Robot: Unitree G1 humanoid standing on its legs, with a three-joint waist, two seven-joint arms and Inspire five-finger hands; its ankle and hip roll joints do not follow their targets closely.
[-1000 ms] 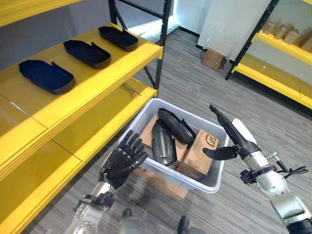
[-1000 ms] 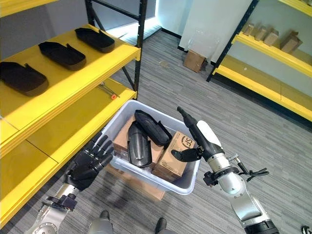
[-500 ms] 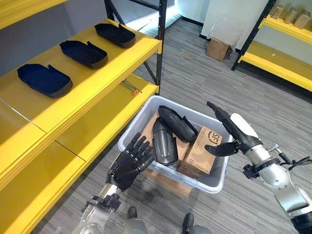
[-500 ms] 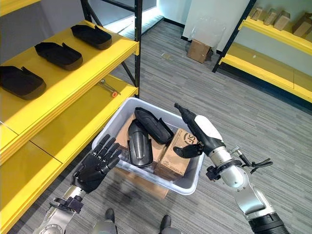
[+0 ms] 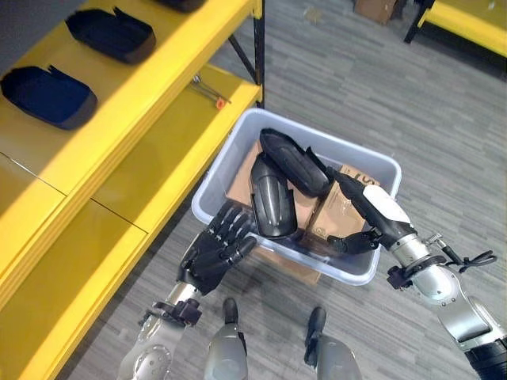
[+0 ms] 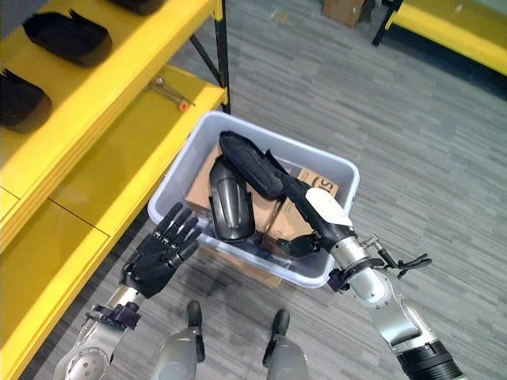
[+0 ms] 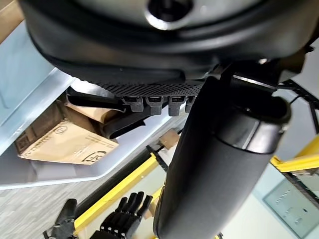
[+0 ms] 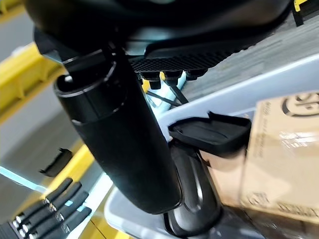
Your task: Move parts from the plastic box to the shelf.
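A grey plastic box (image 5: 224, 158) stands on the floor beside the yellow shelf (image 5: 150, 87). Two black moulded parts lie in it on cardboard cartons (image 5: 337, 212): one (image 5: 272, 202) leans near the front, the other (image 5: 295, 162) lies across behind it. My right hand (image 5: 374, 212) is open, fingers straight over the carton at the box's near right corner, holding nothing. My left hand (image 5: 218, 253) is open just outside the box's near left wall. Three more black parts (image 5: 47, 95) (image 5: 111, 33) rest on the upper shelf board.
A small tool with an orange tip (image 5: 207, 89) lies on the lower shelf board (image 5: 158, 170). A flat piece of cardboard (image 5: 291, 265) sticks out under the box. Grey plank floor (image 5: 444, 119) stretches to the right.
The camera has tilted down toward the box. My right hand has dropped from above the box's right rim to just over the carton inside it. My left hand stays by the near left wall.
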